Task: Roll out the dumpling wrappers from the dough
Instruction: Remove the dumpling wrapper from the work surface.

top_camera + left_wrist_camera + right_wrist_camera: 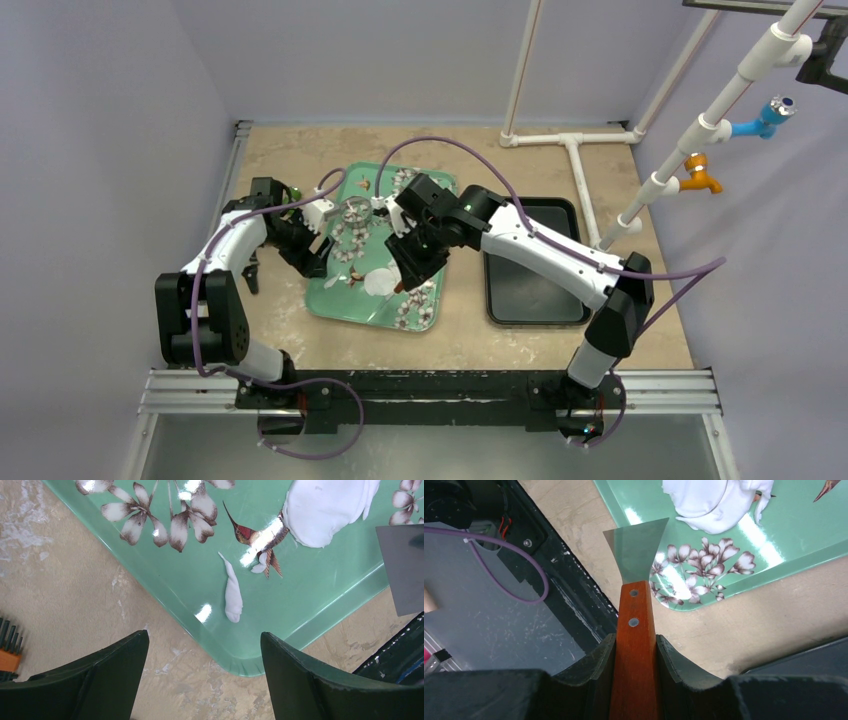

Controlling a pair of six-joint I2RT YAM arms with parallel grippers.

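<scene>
Two arms at the green tray (330, 300): the right claw (636, 646) is pinching the wooden handle of a scraper (636, 550), its steel blade pointing at the tray's near corner and stopping short of the dough (711, 502). The dough lies on the tray as a flattened white patch with rumpled, folded edges, just inside that corner. A thin scrap (233, 592) of the same white stuff lies apart from it, near the tray's rim. The left claw (204, 637) hangs spread wide and empty over the table (65, 595), just off the tray's left corner.

We read the step as getting the blade under the dough to free it from the tray. To do it well, we would bring the blade in low and nearly flat against the tray and enter at a thin edge, not at a fold. We would push slowly so the sheet lifts instead of bunching or tearing. Whether the blade touches the tray now, we cannot tell. The glossy tray may slide under the push, so the free left claw could steady its rim.
</scene>
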